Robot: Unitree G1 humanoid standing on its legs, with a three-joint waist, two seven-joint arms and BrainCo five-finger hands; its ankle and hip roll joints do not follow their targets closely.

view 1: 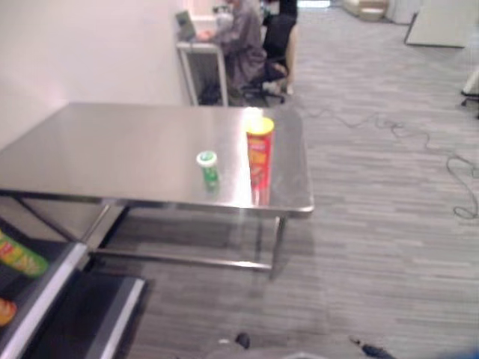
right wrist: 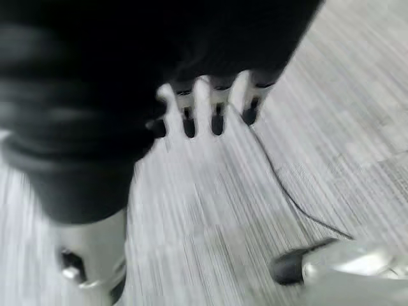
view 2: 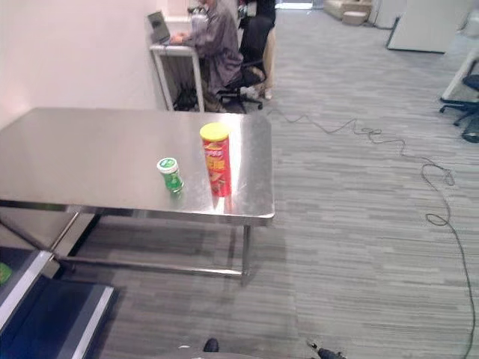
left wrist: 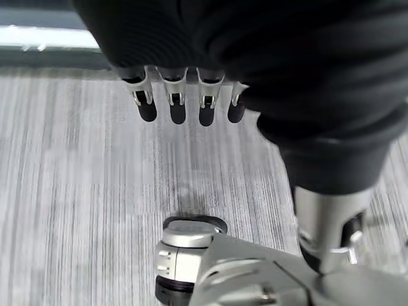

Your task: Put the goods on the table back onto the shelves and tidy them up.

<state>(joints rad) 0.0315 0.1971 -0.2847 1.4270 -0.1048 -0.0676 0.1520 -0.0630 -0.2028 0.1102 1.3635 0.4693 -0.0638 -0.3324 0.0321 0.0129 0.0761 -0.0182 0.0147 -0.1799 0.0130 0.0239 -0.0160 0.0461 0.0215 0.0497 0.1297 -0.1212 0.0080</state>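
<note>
A tall red can with a yellow lid (view 1: pixel 260 153) stands upright near the right front corner of the steel table (view 1: pixel 112 149). A small green bottle with a white cap (view 1: pixel 208 168) stands just to its left, a short gap apart. The shelves (view 1: pixel 45 295) show at the lower left, holding a green and yellow packet (view 1: pixel 21 256) and an orange item (view 1: pixel 6 310). My left hand (left wrist: pixel 177 105) hangs over the grey floor, fingers straight, holding nothing. My right hand (right wrist: pixel 218 111) also hangs above the floor, its fingers relaxed and empty.
A person (view 1: pixel 243 45) sits at a small desk (view 1: pixel 200 56) behind the table's far right corner. A thin cable (view 2: pixel 419 161) trails across the floor on the right, and an office chair base (view 2: pixel 464 112) stands at the far right.
</note>
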